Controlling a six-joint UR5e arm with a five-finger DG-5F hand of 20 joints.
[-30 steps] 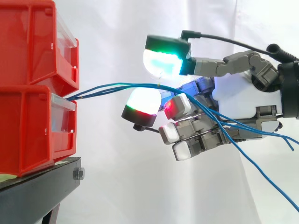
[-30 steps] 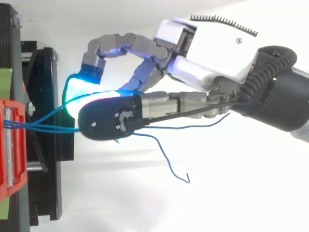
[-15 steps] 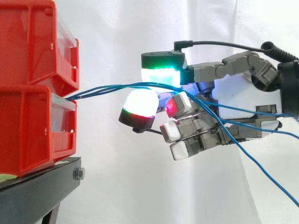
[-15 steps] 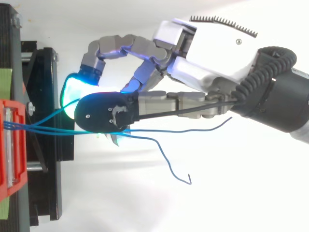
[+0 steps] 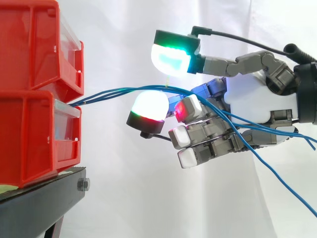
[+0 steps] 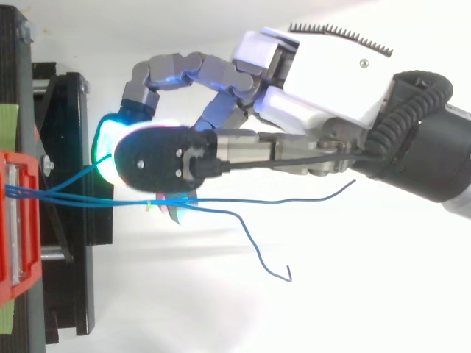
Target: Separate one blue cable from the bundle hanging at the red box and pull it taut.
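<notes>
Several thin blue cables (image 5: 114, 91) come out of the lower red bin (image 5: 29, 134) and run right in a loose bundle. They pass between two glowing pads of my hand (image 5: 257, 99): a green-white pad (image 5: 171, 57) lifted well above them and a white pad (image 5: 148, 106) just under them. Neither pad pinches the strands. The other fingers curl below, and the cables drape across them and trail off low to the right. In the top view the cables (image 6: 81, 200) fan from the bin (image 6: 15, 220) and run beside my hand (image 6: 324, 73), their free ends curling loose.
A second red bin (image 5: 29, 44) is stacked on the lower one. Both rest on a black stand (image 5: 39, 203) at the left. A white curtain hangs behind.
The green-white pad, which lay down on the cables half a second ago, has lifted off them. The hand has stayed in place, and the cables stay slack.
</notes>
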